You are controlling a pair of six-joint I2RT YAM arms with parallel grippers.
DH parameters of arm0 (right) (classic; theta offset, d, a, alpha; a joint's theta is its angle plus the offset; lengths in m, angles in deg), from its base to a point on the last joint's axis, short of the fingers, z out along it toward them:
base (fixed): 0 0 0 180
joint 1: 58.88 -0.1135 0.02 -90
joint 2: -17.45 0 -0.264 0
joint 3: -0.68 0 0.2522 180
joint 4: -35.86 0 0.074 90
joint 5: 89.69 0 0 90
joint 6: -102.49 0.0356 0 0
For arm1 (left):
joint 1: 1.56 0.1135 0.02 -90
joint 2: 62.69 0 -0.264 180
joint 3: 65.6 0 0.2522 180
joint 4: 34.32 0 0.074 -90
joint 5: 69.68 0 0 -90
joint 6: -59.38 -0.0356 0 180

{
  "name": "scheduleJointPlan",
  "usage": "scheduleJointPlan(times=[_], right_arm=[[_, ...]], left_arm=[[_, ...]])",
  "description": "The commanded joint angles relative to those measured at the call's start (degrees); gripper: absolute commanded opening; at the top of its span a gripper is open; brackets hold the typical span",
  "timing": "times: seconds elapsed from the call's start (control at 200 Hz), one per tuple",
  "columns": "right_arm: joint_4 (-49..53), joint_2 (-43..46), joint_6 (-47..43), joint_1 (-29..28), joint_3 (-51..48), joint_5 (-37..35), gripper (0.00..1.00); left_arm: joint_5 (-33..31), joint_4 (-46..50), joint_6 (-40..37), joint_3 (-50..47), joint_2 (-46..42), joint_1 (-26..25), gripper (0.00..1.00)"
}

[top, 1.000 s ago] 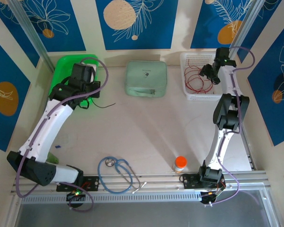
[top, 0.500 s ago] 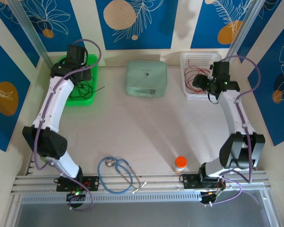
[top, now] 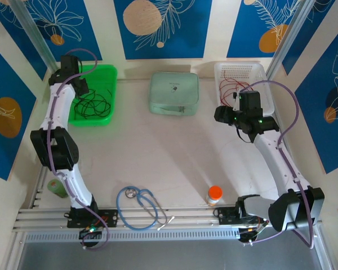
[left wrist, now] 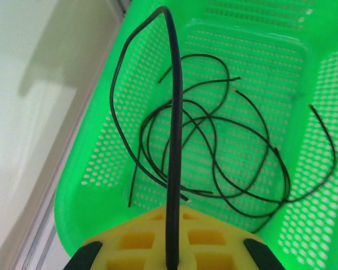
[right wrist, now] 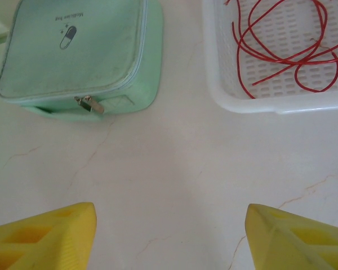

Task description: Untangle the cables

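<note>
Over green basket [left wrist: 89,171], left claw [left wrist: 172,254] pinching black cable [left wrist: 175,135], right claw [right wrist: 170,225] spread above table [right wrist: 174,152]

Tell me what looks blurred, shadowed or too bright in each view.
Left wrist: the black cable close to the lens is soft, the green basket glows strongly; right wrist: the yellow fingers are out of focus, the red cables sharp; top external: a pale bright patch lies on the table.
</note>
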Motion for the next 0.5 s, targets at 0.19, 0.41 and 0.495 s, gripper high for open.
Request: scheduleJointPlan(times=[0.19, 0.41, 0.495], right_arm=[[-1.7, 0.0, -2.7, -2.4, -1.5, 0.4, 0.71], [-1.3, 0.3, -4.4, -4.0, -1.1, -0.4, 0.71], [-0.7, 0.5, -4.7, -4.0, -0.8, -0.9, 0.71]], left_arm=[[1.8, -7.3, 1.5, -2.7, 6.6, 1.3, 0.0], [4.7, -9.9, 2.8, -5.0, 10.7, 1.3, 0.0], [5.6, -10.2, 3.2, -5.5, 11.7, 1.3, 0.0]])
